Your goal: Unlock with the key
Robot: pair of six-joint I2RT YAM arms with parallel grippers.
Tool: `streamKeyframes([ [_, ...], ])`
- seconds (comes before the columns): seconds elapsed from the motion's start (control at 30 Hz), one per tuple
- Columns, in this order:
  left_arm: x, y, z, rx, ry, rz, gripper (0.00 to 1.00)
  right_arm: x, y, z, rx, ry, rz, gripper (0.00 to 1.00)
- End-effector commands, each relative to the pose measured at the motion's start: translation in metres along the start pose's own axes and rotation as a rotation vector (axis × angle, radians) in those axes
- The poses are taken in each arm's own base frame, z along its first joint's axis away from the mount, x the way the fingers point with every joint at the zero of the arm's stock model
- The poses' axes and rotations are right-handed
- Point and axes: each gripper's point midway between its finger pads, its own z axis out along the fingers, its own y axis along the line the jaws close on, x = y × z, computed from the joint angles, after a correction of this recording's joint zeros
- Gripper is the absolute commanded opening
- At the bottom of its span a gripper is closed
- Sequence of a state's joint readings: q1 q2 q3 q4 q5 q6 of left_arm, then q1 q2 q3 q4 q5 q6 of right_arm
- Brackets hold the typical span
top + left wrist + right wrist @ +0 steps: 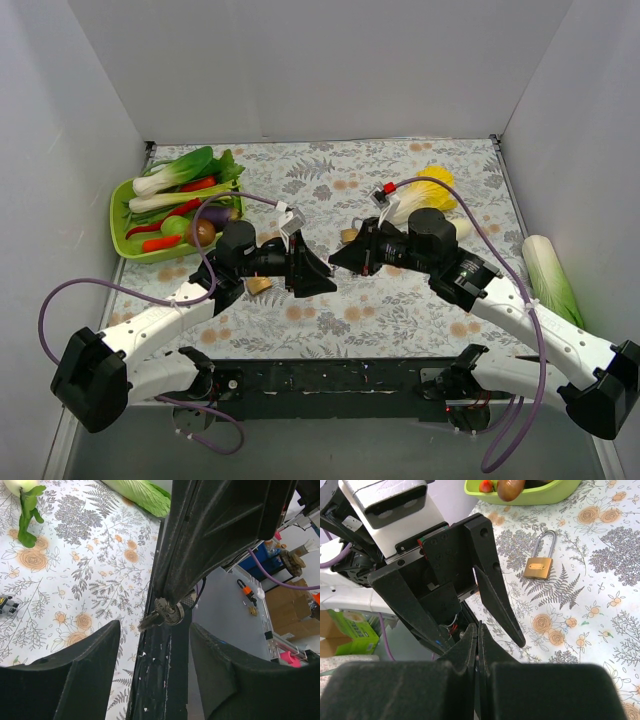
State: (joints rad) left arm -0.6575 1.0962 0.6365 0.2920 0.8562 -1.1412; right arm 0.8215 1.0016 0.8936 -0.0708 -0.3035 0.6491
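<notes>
My right gripper [340,258] is shut on the key's silvery head, which shows edge-on between its fingers in the right wrist view [478,630]. In the left wrist view the key [169,612] sticks out below the right fingers [210,535], with its round head and short blade pointing down-left. My left gripper [322,278] is open and empty, tip to tip with the right one, and the key hangs just above its gap [155,630]. A brass padlock [259,285] lies on the cloth beside my left wrist. A padlock [538,567] also lies flat in the right wrist view.
A green basket [120,215] of toy vegetables stands at the far left. A yellow cabbage [430,192] lies behind the right arm and a pale green cabbage [552,280] at the right wall. A small brass-coloured thing [348,236] lies behind the right gripper. White walls enclose three sides.
</notes>
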Motion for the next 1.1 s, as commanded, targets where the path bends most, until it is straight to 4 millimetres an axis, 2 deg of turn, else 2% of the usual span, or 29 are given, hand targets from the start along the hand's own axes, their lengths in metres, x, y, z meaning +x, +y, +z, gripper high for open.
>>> streamKeyframes([
  [0.0, -0.014, -0.009, 0.001, 0.015, -0.030, 0.052, 0.54, -0.012, 0.010, -0.001, -0.048, -0.042, -0.006, 0.01],
  [0.53, -0.016, -0.015, 0.000, 0.040, -0.048, 0.052, 0.23, -0.009, 0.002, -0.001, -0.035, -0.034, 0.016, 0.01],
  [1.07, -0.014, -0.013, 0.000, 0.026, -0.051, 0.043, 0.04, -0.007, -0.010, -0.003, -0.006, -0.038, 0.032, 0.01],
])
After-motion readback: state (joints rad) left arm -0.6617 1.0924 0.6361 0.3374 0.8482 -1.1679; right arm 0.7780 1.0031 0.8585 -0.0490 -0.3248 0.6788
